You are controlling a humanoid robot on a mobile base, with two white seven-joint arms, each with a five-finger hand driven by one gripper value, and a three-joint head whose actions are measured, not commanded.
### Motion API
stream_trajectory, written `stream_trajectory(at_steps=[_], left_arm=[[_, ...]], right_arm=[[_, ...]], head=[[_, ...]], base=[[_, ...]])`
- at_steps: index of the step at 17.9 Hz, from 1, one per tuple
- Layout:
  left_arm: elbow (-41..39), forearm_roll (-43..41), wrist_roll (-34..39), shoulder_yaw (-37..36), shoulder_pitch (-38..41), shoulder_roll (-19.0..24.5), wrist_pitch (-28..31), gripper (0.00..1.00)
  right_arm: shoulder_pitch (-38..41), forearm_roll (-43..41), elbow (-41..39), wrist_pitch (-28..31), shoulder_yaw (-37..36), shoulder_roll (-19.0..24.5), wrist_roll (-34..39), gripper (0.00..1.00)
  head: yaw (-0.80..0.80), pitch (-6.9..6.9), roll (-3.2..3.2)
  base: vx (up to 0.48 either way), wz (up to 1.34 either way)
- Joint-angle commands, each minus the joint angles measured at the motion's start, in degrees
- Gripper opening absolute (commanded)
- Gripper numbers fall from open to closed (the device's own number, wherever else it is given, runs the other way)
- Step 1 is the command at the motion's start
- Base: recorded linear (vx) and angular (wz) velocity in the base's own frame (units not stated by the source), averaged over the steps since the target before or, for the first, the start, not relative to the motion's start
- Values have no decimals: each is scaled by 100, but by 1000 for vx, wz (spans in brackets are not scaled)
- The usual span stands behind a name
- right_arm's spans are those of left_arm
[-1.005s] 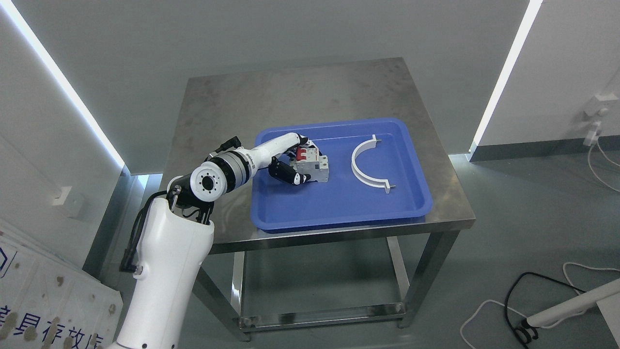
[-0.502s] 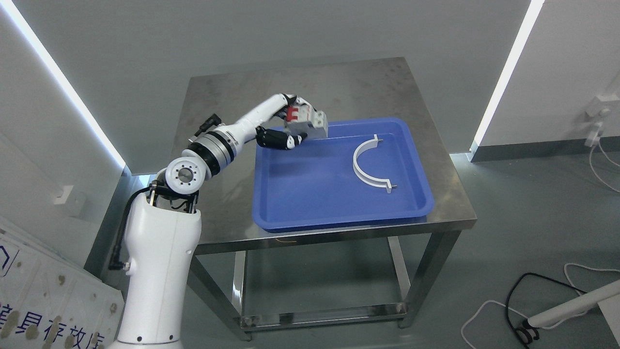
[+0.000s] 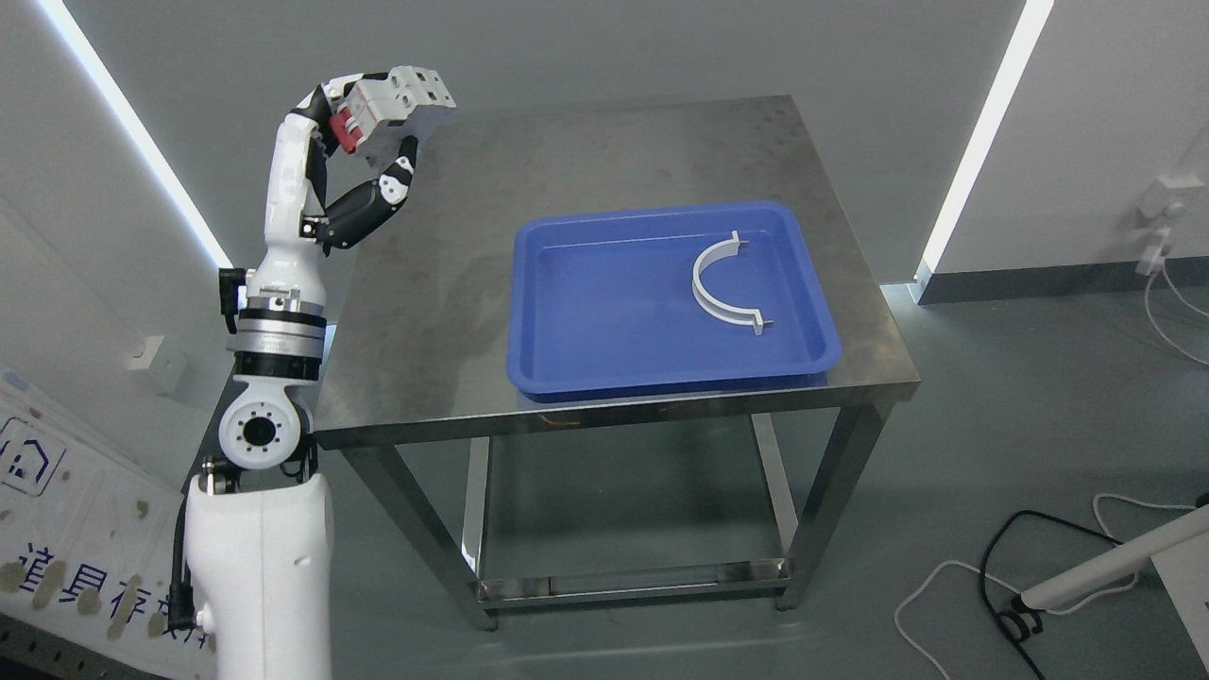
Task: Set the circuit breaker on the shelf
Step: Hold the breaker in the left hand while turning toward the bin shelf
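My left hand (image 3: 373, 132) is shut on the circuit breaker (image 3: 392, 102), a grey block with red switches. It holds the breaker high in the air, above the far left corner of the steel table (image 3: 453, 283). The left arm stands almost upright at the left of the picture. The blue tray (image 3: 604, 368) on the table holds only a white half-ring clamp (image 3: 720, 293). The edge of a shelf shows in the lower left corner of the picture. My right arm is out of view.
A white panel with printed characters (image 3: 57, 529) leans at the lower left. Cables (image 3: 1001, 586) and a white bar (image 3: 1115, 567) lie on the floor at the lower right. A wall socket (image 3: 1166, 203) sits at the right.
My left hand lifted the breaker out of the tray, then raised it up and to the left, past the table's left edge. The camera has shifted a little.
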Motion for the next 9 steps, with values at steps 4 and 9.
stream_trajectory(at_steps=[4, 9], left_arm=[[-1261, 705, 53, 82, 2350, 15, -1394, 12], [-1296, 1196, 61, 62, 2634, 15, -1387, 12]], right_arm=[[98, 2, 2, -187, 0, -100, 5, 100], [98, 2, 2, -187, 0, -100, 5, 100]], head=[[0, 0, 0], [0, 0, 0]], base=[[-247, 21], [-319, 16]])
